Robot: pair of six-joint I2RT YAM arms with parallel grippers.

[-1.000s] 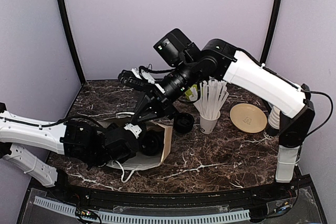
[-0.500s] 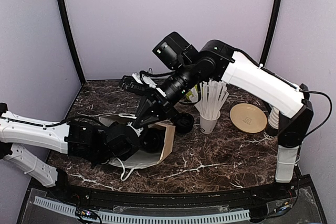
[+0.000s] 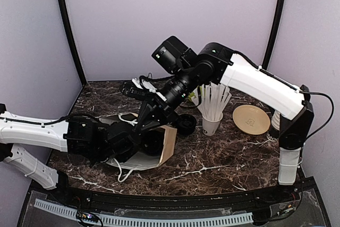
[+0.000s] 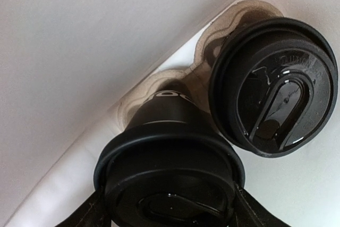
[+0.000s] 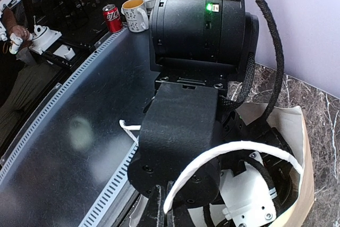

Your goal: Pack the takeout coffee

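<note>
Currently left gripper (image 4: 170, 204) clamps takeout coffee (image 4: 167, 112), lid (image 4: 159, 168) facing its camera; right gripper (image 5: 163, 206) pinches bag handle (image 5: 234, 150).

1. Left arm (image 3: 37, 134) reaches in low from the left. The left gripper (image 4: 170, 213) is spread wide, fingers (image 4: 85, 213) pressing both sides of the takeout coffee (image 4: 170, 147).
2. Right arm (image 3: 255, 81) arches high, wrist angled down-left. The right gripper (image 5: 163, 208) is pinched tight on the bag handle (image 5: 223, 155).

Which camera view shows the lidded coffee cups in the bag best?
The left wrist view: the near cup and the far cup fill it, lids on. The top external view shows only a dark shape in the bag. The right wrist view hides them behind the left arm.
</note>
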